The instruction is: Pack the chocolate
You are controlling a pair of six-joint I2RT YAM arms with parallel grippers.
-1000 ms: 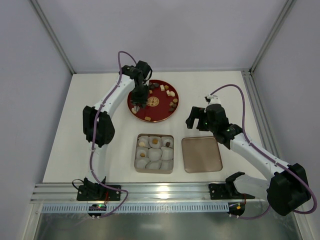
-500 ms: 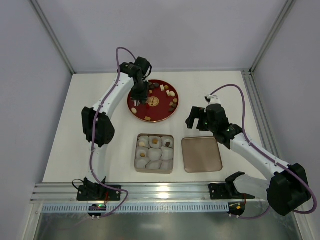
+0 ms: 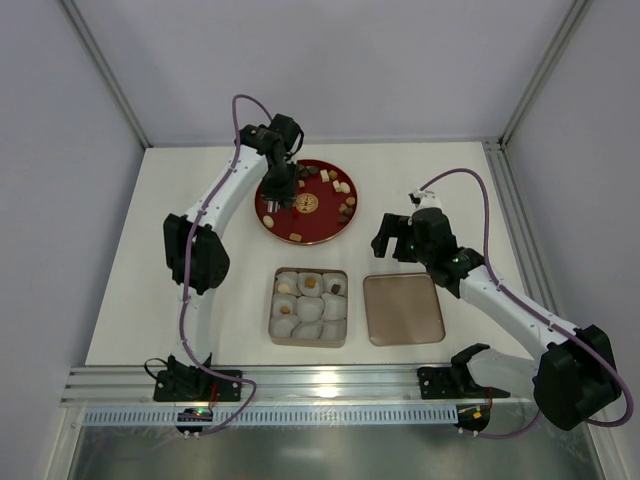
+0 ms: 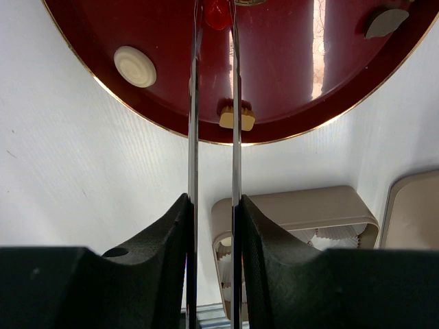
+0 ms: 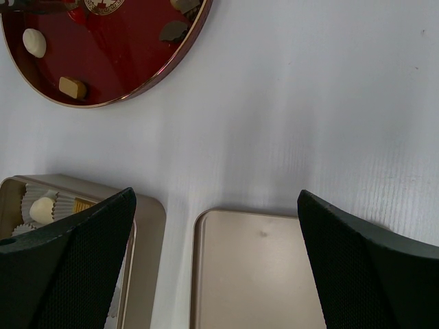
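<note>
from above, we judge the packing barely begun: the tray shows three chocolate pieces in its far row of paper cups, a fourth sits in the left cup of the middle row, the other cups look bare, and about ten pieces lie scattered on the red plate. the lid lies flat just beside the tray, not yet on it. the left gripper hangs over the plate, loose pieces all around its jaws, the tray back toward its base. the right gripper hovers over bare table, the lid just behind its jaws and the plate off to one side, well apart from the other arm. in the left wrist view, the thin blades stand almost closed with a narrow slot between them, and a red piece fills that slot at the tips, so we read it as pinched; whether it has left the plate we cannot tell. a tan piece lies beneath the slot near the gold rim, a cream disc well to one side, a dark piece far to the other. behind the jaws a strip of bare table leads to the tray, and the rim looks low, so we judge that path open. in the right wrist view, the jaws gape wide with nothing between them, the lid's edge under the gap, the tray beside one finger, and open table ahead.
</note>
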